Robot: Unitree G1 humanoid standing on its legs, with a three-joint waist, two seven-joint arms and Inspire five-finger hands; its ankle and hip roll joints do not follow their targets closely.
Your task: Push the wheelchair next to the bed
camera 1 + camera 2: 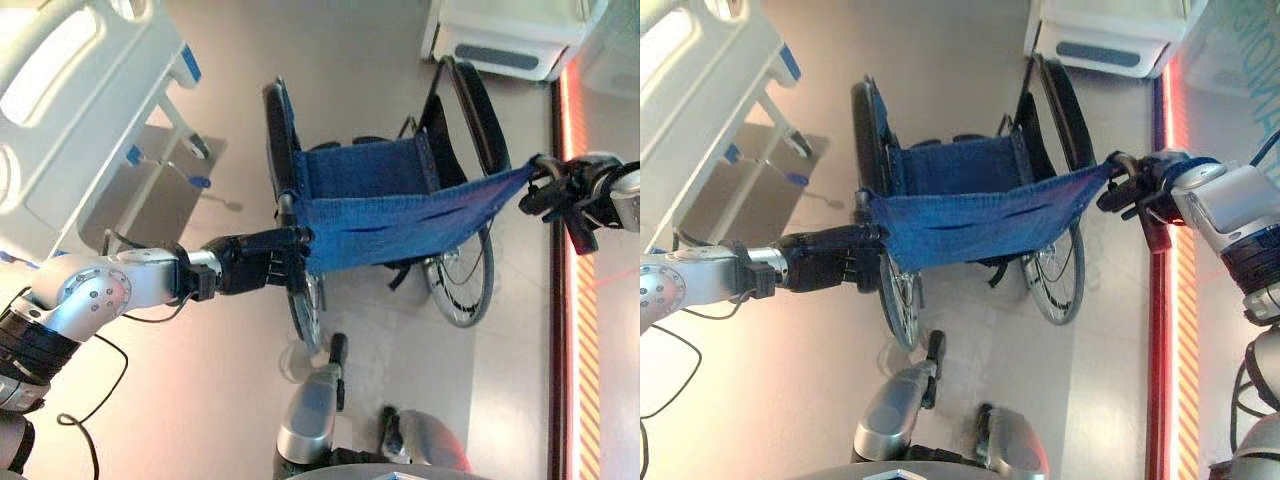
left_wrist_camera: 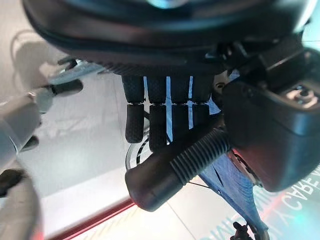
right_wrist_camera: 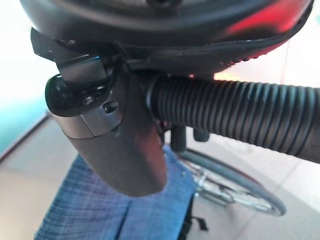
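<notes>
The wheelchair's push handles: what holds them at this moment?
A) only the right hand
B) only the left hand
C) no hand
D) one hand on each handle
D: the left hand and the right hand each curl round a ribbed grip of the wheelchair.

The wheelchair point(image 1: 390, 215) has blue woven cloth (faintly flecked), black tyres and black ribbed grips point(image 3: 240, 117). The bed point(image 1: 75, 110) is white with blue clips. The floor point(image 1: 360, 60) is pale beige, edged by a red strip point(image 1: 575, 300).

I see pale glossy floor tiles point(image 1: 380, 60), a red floor stripe point(image 1: 573, 300) along the right, and a white cabinet point(image 1: 510, 35) ahead.
</notes>
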